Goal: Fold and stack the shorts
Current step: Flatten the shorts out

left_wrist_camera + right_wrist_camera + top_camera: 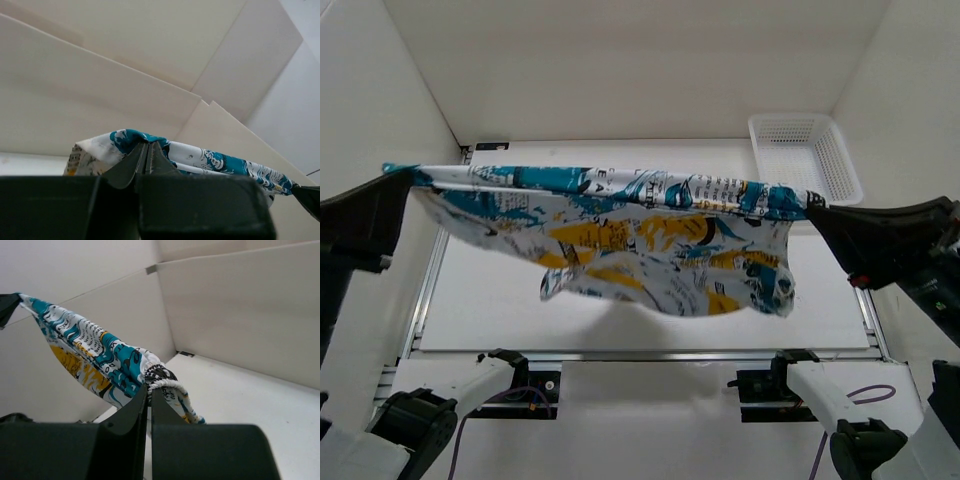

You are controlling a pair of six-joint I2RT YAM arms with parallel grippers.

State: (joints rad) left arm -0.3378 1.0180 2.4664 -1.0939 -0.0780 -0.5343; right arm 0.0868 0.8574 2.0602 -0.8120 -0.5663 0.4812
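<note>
The shorts (620,235), white with teal, yellow and black print, hang stretched in the air above the table. My left gripper (408,178) is shut on their left end, which also shows in the left wrist view (115,142) with the gripper (148,145) pinching it. My right gripper (812,208) is shut on their right end. In the right wrist view the gripper (149,390) clamps the gathered elastic edge of the shorts (100,357). The cloth sags between the two grippers.
A white plastic mesh basket (805,155) stands at the back right of the white table (620,320). White walls enclose the left, back and right. The arm bases sit along the near edge.
</note>
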